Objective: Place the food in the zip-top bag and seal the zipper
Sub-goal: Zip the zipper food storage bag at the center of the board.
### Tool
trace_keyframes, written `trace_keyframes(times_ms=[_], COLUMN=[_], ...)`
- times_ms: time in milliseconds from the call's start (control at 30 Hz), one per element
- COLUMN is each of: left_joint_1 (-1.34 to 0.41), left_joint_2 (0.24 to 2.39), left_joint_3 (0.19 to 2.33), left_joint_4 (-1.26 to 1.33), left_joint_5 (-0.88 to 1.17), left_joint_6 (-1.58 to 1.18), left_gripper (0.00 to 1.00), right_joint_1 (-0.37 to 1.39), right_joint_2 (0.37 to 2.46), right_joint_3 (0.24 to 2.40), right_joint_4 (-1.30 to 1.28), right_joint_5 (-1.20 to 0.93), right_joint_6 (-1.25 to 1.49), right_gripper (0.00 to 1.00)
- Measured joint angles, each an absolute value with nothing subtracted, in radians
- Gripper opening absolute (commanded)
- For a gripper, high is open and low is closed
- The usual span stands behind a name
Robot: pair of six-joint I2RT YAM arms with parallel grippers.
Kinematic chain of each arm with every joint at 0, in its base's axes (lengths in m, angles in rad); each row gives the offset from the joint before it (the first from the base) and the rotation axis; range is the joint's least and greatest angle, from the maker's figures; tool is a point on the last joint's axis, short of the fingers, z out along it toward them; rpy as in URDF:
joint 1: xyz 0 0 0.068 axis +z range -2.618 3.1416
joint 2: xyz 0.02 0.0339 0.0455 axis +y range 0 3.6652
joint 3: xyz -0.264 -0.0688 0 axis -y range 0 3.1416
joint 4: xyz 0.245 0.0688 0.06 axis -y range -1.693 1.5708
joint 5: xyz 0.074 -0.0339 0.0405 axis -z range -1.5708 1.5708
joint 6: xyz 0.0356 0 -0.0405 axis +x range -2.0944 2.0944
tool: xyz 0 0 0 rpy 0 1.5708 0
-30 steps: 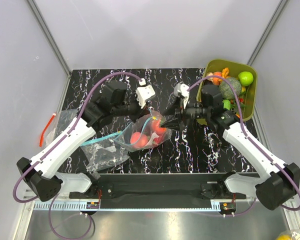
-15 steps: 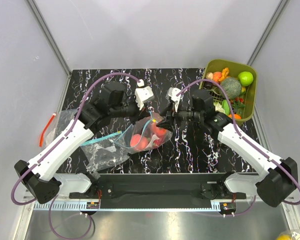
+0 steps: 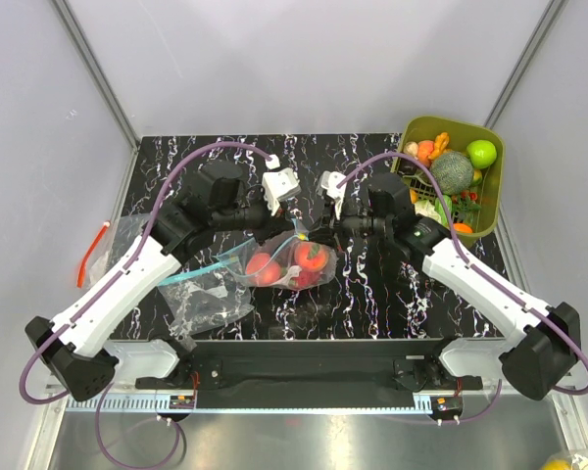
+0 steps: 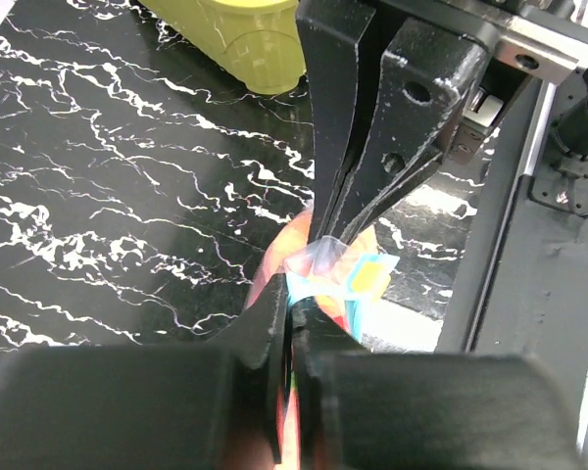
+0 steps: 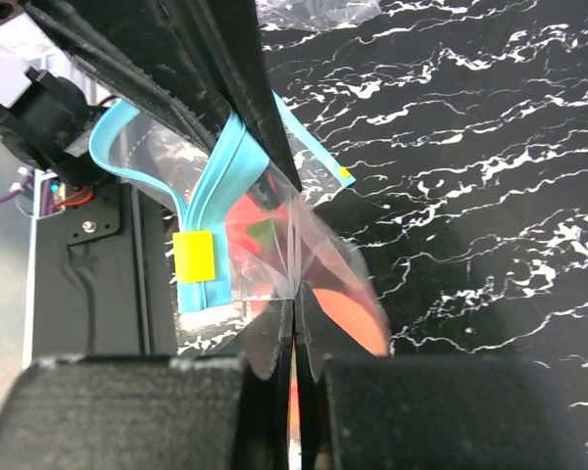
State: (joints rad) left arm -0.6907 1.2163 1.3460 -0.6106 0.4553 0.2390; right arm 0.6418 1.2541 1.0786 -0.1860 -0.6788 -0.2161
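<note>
Top external view: left gripper (image 3: 290, 233) and right gripper (image 3: 312, 235) each clamp the bag (image 3: 284, 276) near its zipper (image 5: 220, 181), hanging it mouth-up so the food (image 3: 311, 258) stays inside, likely for sealing.

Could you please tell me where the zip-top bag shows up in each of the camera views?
Top external: the zip-top bag is at the table's centre, held between the left pincer and the right pincer.
Left wrist: lower centre, its corner pinched where the two pincers meet.
Right wrist: centre, clear film with a blue strip, gripped by the near pincer at the bottom.
Shared landmark: the red food inside it.
</note>
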Motion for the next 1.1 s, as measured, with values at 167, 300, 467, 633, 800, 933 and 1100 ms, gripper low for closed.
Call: trace_keyframes(times_ms=[167,300,467,633,800,933,1100], left_joint_1=[-0.691,-0.691,-0.691,-0.707,-0.746,-0.757,-0.786], left_joint_2=[1.199,1.150,1.108,1.116,1.161,1.169,1.167], left_joint_3=[1.342,1.316,1.313,1.316,1.327,1.339,1.385], left_joint_4=[-0.608,-0.594,-0.573,-0.595,-0.647,-0.686,-0.726], left_joint_5=[0.438,0.411,0.406,0.425,0.453,0.484,0.513], left_joint_6=[0.224,0.211,0.215,0.270,0.344,0.379,0.445], left_gripper=[0.37,0.43,0.43,0.40,0.40,0.39,0.39], right_joint_1=[0.641,0.641,0.641,0.630,0.594,0.569,0.556], right_joint_2=[1.235,1.196,1.183,1.188,1.231,1.273,1.342], right_joint_3=[1.052,0.981,0.929,0.928,0.950,0.998,1.070], right_joint_4=[-0.182,-0.180,-0.197,-0.207,-0.218,-0.252,-0.295], right_joint_5=[-0.701,-0.713,-0.745,-0.812,-0.876,-0.907,-0.947], right_joint_6=[-0.163,-0.118,-0.075,-0.037,0.020,0.059,0.091], right_gripper=[0.00,0.00,0.00,0.00,0.00,0.00,0.00])
